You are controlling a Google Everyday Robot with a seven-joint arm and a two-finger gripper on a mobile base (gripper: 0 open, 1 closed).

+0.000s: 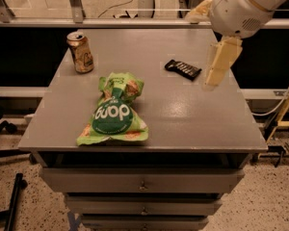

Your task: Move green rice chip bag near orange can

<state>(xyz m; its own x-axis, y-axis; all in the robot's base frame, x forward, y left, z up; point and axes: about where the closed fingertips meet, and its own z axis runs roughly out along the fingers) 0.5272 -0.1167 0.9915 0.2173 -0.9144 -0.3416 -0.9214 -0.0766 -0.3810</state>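
The green rice chip bag (114, 112) lies flat on the grey table (192, 124), left of centre near the front edge. The orange can (80, 52) stands upright at the table's back left, a short gap behind and to the left of the bag. My gripper (199, 51) hangs above the table's right side, over and just right of a small black wrapped bar (183, 69). Its two cream fingers (221, 61) are spread apart and hold nothing. It is well to the right of the bag.
The table has drawers (142, 183) under its front edge. A metal rail (135, 22) runs behind the table. A dark chair base (2, 129) sits on the floor at the left. A yellow stand (284, 114) is at the right.
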